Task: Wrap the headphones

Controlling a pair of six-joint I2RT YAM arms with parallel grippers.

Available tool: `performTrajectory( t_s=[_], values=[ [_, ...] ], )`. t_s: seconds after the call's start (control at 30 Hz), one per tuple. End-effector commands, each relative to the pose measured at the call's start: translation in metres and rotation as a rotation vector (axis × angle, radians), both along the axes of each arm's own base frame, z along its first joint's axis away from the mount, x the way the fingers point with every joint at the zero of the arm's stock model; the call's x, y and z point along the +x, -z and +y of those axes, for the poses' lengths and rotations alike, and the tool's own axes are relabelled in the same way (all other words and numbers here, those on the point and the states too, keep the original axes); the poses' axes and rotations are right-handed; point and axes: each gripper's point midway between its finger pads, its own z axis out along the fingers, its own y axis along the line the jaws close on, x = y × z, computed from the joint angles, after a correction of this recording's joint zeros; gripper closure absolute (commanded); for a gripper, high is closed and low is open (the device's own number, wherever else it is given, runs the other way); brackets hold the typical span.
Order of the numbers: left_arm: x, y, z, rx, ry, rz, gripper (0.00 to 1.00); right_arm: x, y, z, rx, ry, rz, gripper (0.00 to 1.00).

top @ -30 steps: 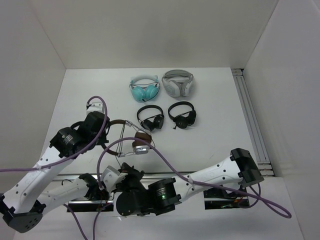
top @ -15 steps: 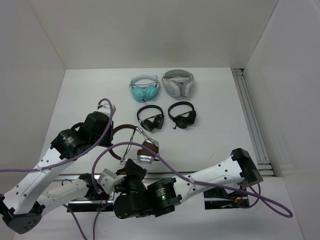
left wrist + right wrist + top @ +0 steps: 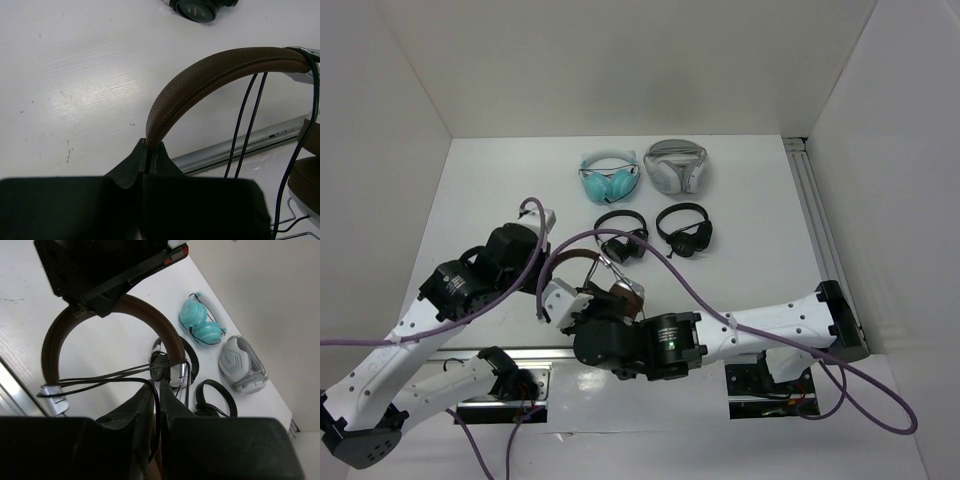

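The headphones have a dark brown headband [image 3: 578, 258] and silver-and-brown ear cups [image 3: 625, 292]. They are held above the near middle of the table. My left gripper [image 3: 545, 268] is shut on the headband's left part, which the left wrist view shows clamped [image 3: 150, 150] with the band [image 3: 215, 65] arching up to the right. My right gripper [image 3: 608, 300] is beside the ear cups. In the right wrist view it [image 3: 159, 387] is shut on the thin black cable [image 3: 100, 377], whose strands run across the headband [image 3: 55, 330].
Teal headphones [image 3: 610, 178] and white-grey headphones [image 3: 675, 167] lie at the back. Two small black headphones [image 3: 622, 238] [image 3: 685, 230] lie just beyond the brown pair. A purple arm cable [image 3: 650, 260] loops over them. A metal rail [image 3: 820, 230] runs along the right edge.
My right arm has swung forward and to the right, carrying the cable up to the ear cups. The headphones have shifted slightly right and nearer. My left arm has barely moved.
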Motion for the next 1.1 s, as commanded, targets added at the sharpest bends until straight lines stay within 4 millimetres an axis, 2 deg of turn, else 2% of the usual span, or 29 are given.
performTrajectory(
  t_s=[0.0,0.17,0.4,0.57,0.67,0.77,0.87,0.97,1.03,1.07],
  values=[
    [0.000,-0.014,-0.011,-0.062,0.050,-0.046,1.00,0.016,-0.021,-0.002,0.114,0.019,0.014,0.85],
    [-0.004,-0.015,-0.015,-0.075,0.085,-0.045,1.00,0.053,-0.023,-0.018,0.118,0.087,0.016,0.82],
    [-0.001,-0.011,-0.014,-0.058,0.064,-0.035,1.00,0.070,-0.032,-0.024,0.131,0.112,0.016,0.79],
    [0.002,-0.006,-0.016,-0.044,0.063,-0.015,1.00,0.070,-0.039,-0.026,0.134,0.109,0.005,0.82],
    [0.003,-0.002,-0.017,-0.032,0.063,0.000,1.00,0.077,-0.045,-0.032,0.136,0.124,-0.009,0.82],
    [0.003,-0.003,-0.021,-0.045,0.073,-0.001,1.00,0.091,-0.037,-0.040,0.121,0.141,0.010,0.89],
    [0.002,-0.005,-0.020,-0.050,0.073,-0.008,1.00,0.106,-0.018,-0.046,0.103,0.157,0.040,0.97],
    [0.002,-0.005,-0.021,-0.049,0.086,-0.007,1.00,0.118,-0.021,-0.056,0.131,0.188,0.036,0.97],
    [0.001,-0.005,-0.022,-0.049,0.099,-0.006,1.00,0.120,-0.018,-0.054,0.140,0.175,0.042,0.97],
    [0.001,-0.003,-0.024,-0.049,0.106,0.006,1.00,0.124,-0.020,-0.059,0.143,0.186,0.034,0.95]
  ],
)
